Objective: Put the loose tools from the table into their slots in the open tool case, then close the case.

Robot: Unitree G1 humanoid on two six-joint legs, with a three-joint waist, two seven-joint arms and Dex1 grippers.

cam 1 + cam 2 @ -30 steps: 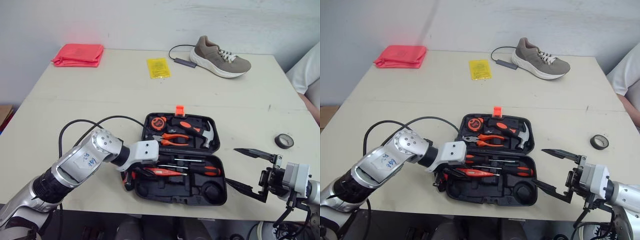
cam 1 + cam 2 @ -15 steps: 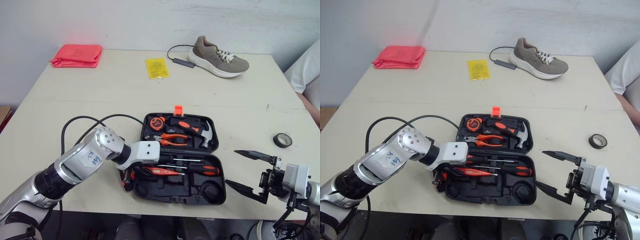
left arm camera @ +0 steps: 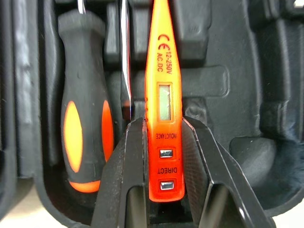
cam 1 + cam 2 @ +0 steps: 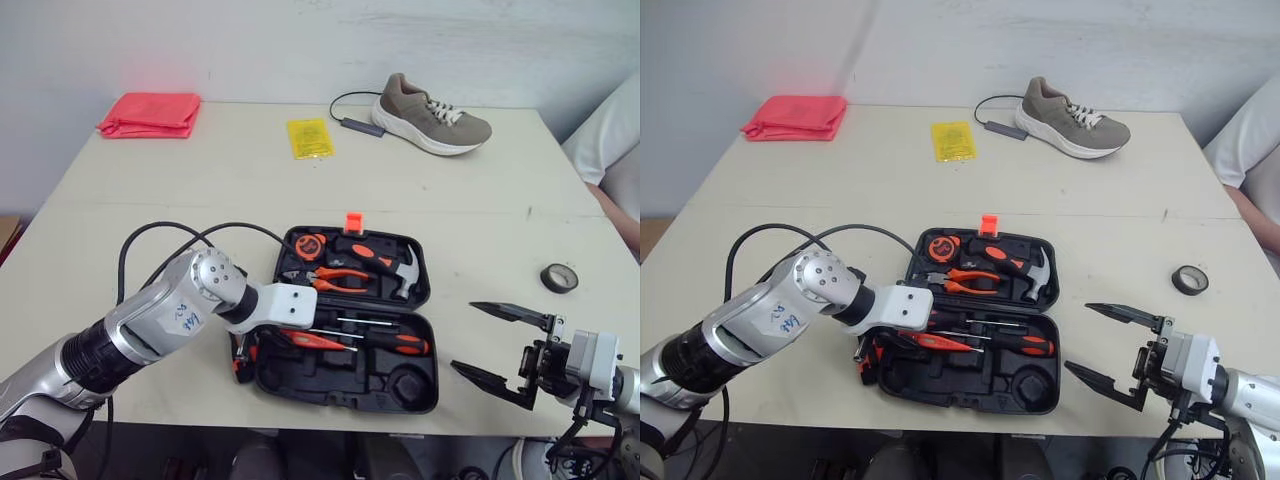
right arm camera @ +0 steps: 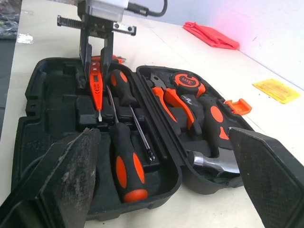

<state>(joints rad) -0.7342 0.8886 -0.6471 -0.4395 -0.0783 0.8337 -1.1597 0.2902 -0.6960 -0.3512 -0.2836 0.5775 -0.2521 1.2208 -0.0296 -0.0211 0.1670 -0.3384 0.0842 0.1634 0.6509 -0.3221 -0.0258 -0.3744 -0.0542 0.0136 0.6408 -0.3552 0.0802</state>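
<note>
The black tool case lies open near the table's front edge. Its far half holds a tape measure, pliers and a hammer. Two screwdrivers lie in the near half. My left gripper is shut on an orange tester pen and holds it low over the near half, next to a screwdriver handle. The right gripper stands open at the table's front right, beside the case. A black tape roll lies on the table to the right.
A small orange and black item sits against the case's left edge. At the back of the table are a shoe, a yellow packet and a red cloth. A person's sleeve shows at the right edge.
The whole picture has shifted slightly. My left gripper still holds the tester pen over the case's near half, and the right gripper stays open in place.
</note>
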